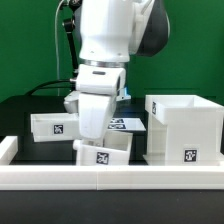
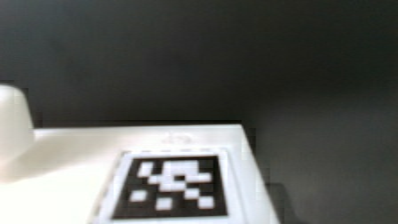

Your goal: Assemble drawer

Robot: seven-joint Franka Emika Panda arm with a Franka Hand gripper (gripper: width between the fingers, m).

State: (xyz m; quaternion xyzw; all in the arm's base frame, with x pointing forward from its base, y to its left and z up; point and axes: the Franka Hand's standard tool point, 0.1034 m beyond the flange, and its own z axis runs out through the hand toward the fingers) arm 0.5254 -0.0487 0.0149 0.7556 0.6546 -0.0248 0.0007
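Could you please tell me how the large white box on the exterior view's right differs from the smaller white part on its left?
The large box is tall and open-topped; the small part is low and much smaller. The large box stands clear of the arm, while one end of the small part is hidden behind it. Both are white and carry a black-and-white tag.

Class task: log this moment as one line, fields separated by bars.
gripper: at small tagged drawer, grip unclear | drawer box: exterior view's right | second tagged part: exterior view's left
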